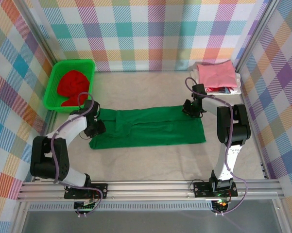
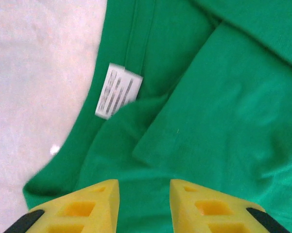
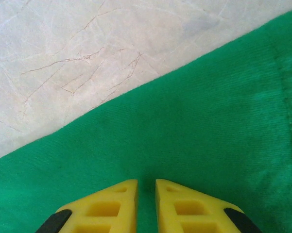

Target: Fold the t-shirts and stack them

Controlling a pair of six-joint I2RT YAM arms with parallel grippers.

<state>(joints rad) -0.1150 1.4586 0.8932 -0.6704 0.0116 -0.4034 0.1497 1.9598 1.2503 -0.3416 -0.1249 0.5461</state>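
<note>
Green t-shirt lies on pale creased tabletop, plaid walls around.

Left gripper parted, right gripper nearly closed

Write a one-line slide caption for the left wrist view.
Yellow left gripper, fingers apart, poised over the crumpled dark green cotton t-shirt near its white label.

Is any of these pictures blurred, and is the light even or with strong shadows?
Left wrist view: soft; the print on the white care label of the dark green cotton t-shirt is unreadable. Right wrist view: sharper, the weave and the cream table cover creases show. Top view: even light, faint shadows.
</note>
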